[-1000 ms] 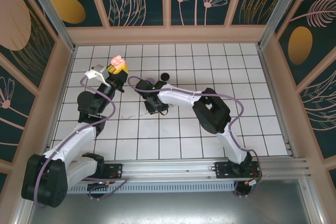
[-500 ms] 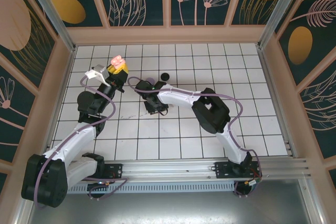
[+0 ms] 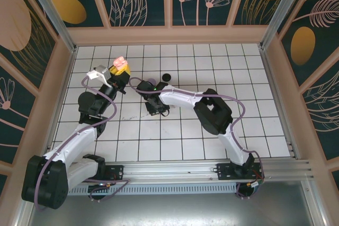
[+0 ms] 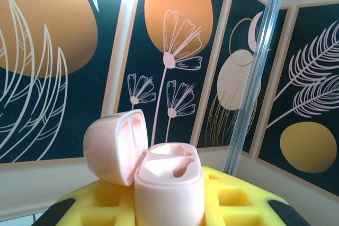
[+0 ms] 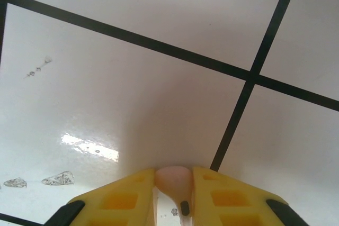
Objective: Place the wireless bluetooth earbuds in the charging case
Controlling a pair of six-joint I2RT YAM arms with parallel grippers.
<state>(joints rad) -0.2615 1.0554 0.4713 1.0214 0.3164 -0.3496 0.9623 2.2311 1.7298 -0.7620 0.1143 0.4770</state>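
- step in hand, as i judge it: the pickup of one bud. the right gripper (image 5: 173,184) sits low over the white tiled table (image 5: 159,78) with a pale pink stemmed earbud (image 5: 171,177) between its yellow foam-padded fingers (image 5: 119,197).
- those fingers are clamped on the earbud from both sides; its rounded head pokes out past the tips and a small dark spot shows lower down on it. whether it touches the tile i cannot tell.
- the left gripper (image 4: 169,207) is raised and closed on a pale pink plastic charging case (image 4: 169,189), which stands upright between its yellow pads (image 4: 233,199) with the rounded lid (image 4: 114,146) hinged open to the left.
- the two moulded wells in the top of the case look empty.
- from above, the case (image 3: 120,62) and the right gripper (image 3: 155,108) are apart, with a small black round disc (image 3: 167,77) lying on the tiles beyond them.
- the next move likely calls for lifting the bud, carrying it over to the case and lining its stem up with one well before pressing in.
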